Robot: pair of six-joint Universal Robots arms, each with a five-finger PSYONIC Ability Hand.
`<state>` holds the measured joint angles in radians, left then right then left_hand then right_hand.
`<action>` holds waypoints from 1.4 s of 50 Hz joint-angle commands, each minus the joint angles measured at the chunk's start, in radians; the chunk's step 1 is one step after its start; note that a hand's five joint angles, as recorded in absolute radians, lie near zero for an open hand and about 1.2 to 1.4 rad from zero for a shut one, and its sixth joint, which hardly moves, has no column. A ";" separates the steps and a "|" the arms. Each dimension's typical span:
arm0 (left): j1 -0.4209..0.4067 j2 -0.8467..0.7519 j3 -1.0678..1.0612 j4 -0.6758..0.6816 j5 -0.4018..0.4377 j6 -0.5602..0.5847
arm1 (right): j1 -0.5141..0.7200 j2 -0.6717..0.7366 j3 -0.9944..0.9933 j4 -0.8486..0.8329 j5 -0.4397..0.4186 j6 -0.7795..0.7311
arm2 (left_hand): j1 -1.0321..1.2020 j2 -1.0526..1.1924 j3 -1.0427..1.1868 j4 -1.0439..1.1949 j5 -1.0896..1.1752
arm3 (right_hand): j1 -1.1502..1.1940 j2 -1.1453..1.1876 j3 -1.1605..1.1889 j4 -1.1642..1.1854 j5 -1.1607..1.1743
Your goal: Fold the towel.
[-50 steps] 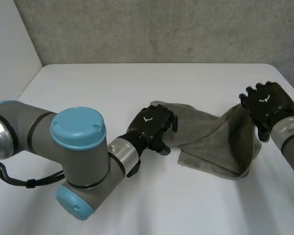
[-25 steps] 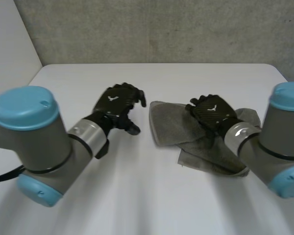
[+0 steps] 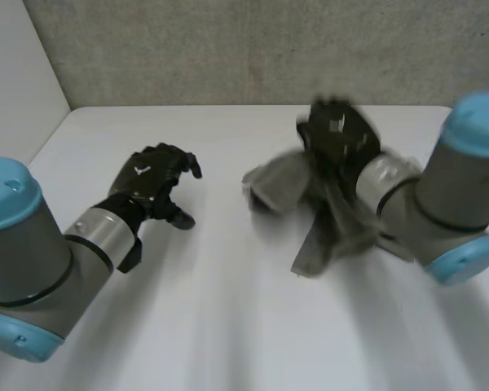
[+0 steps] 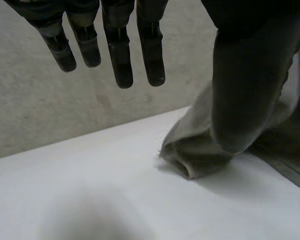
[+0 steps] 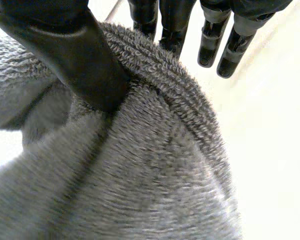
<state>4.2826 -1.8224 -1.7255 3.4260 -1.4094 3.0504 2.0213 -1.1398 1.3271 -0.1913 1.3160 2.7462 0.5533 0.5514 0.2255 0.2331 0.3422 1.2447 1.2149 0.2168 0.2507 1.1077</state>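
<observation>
Grey towel (image 3: 322, 243) lies bunched on the white table (image 3: 228, 326), part of it raised off the surface and hanging from the right hand (image 3: 336, 134), which is directly above the towel. In the right wrist view the thumb (image 5: 75, 55) presses on the hemmed edge while the fingers (image 5: 210, 45) reach straight past it on the other side, so I read this hand as pinching the towel at an edge; whether that is a corner I cannot tell. The left hand (image 3: 153, 181) is well apart from the towel on the robot's left side, touching no cloth, its fingers straight and a little spread, holding nothing. In the left wrist view the end of the towel nearest that hand is rolled on itself. The risk, as I judge it, is that a single pinch carries the whole cloth. With nothing pinning the rest of the towel, a pull would drag the heap instead of laying a fold, and the rolled end could be trapped inside as a lump. The grip also looks shallow, close to the hem, so a quick swing could slip the towel free and drop it crumpled.
</observation>
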 commanded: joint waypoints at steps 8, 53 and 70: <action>0.147 0.143 0.009 0.001 0.004 -0.036 | 0.088 -0.189 -0.141 -0.010 -0.001 0.133 | -0.055 -0.053 -0.051 -0.059 -0.018 | 0.152 0.181 -0.042 -0.076 0.114; -0.086 0.152 -0.054 -0.008 0.009 0.038 | -0.130 -0.187 0.277 0.010 0.101 0.007 | -0.111 -0.109 -0.051 -0.059 -0.074 | -1.070 -1.040 -0.042 -0.076 -1.108; -0.253 -0.003 -0.098 -0.011 -0.006 0.283 | -0.216 -0.133 0.363 -0.004 0.098 -0.013 | 0.045 0.047 -0.051 -0.059 0.081 | -1.070 -1.040 -0.042 -0.076 -1.108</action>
<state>4.0634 -1.7731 -1.8322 3.4099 -1.4150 3.3249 1.8059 -1.2849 1.6930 -0.1943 1.4152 2.7326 0.6291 0.6339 0.2255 0.2331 0.4549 0.2355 0.2402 0.2168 0.2507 0.0583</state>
